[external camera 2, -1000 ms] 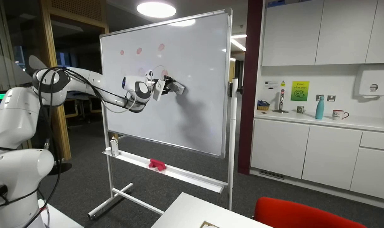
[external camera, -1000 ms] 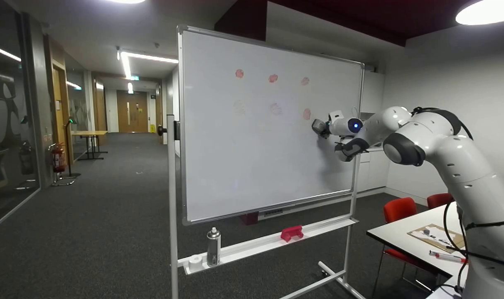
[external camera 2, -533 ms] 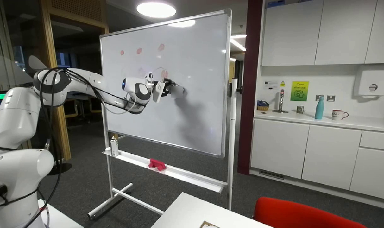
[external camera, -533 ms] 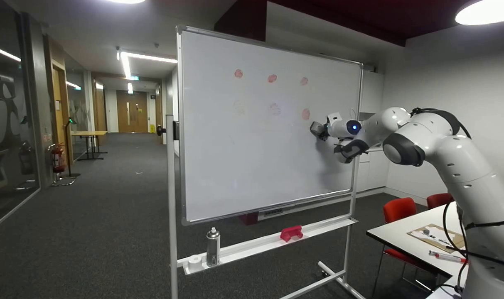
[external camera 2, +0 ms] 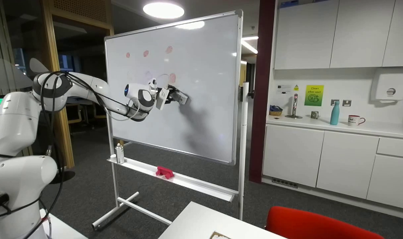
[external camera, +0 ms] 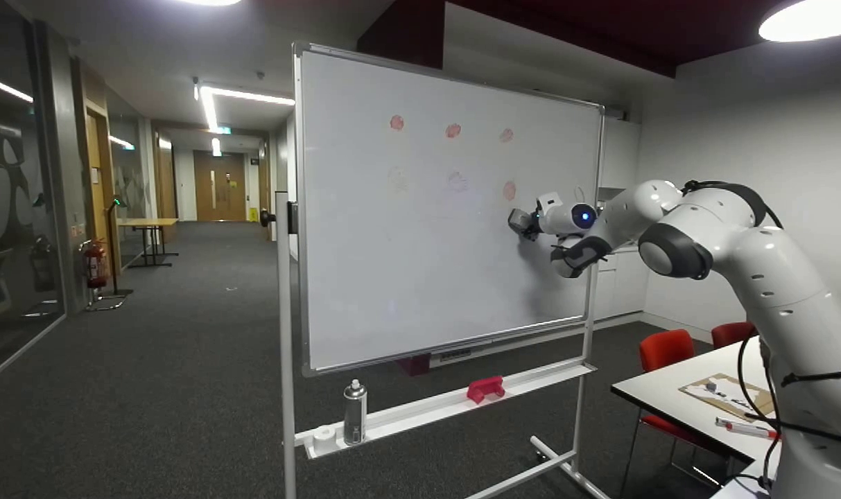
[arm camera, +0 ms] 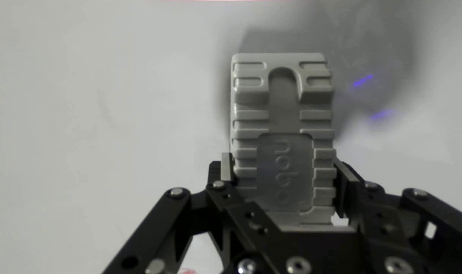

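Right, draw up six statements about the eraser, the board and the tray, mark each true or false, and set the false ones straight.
1. The gripper is closed on a grey eraser. True.
2. The board bears marks in two rows. True.
3. All the marks are equally bold. False: some marks in the lower row are much fainter.
4. In both exterior views, the eraser is above all the marks. False: the eraser is below the marks.
5. The can stands upright on the tray. True.
6. The tray holds nothing red. False: a red object sits on the tray.
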Robot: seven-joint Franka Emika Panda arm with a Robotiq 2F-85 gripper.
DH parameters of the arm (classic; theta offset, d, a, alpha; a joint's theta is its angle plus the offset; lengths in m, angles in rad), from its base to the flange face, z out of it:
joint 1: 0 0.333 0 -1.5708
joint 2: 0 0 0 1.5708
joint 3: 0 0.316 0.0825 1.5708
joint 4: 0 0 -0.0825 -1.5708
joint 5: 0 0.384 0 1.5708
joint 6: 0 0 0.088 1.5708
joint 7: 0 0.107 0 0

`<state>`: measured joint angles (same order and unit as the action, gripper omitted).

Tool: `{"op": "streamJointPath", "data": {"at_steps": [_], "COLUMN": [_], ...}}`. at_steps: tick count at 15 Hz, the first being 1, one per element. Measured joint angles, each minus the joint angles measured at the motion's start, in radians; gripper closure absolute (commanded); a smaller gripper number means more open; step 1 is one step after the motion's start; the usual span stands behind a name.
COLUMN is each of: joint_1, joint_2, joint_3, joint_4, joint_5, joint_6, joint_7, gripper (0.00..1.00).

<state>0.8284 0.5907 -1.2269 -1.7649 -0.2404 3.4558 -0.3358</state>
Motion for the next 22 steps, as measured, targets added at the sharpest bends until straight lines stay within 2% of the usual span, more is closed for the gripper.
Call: {"op": "streamJointPath", "data": {"at_steps": [8,18,22], "joint_1": [0.133,0.216,0.282], "joint_2": [0.002,-0.005,-0.019], "joint_3": [-0.010,0.003,-0.006], "joint_4": [-0.065,-0.112,-0.179], "joint_5": [0.000,0.039,0.079], "joint_6": [-0.001,-0.001,-0.001], "joint_7": [0.000,0.010,0.018], "gripper": [0.65,0.65,0.65]}}
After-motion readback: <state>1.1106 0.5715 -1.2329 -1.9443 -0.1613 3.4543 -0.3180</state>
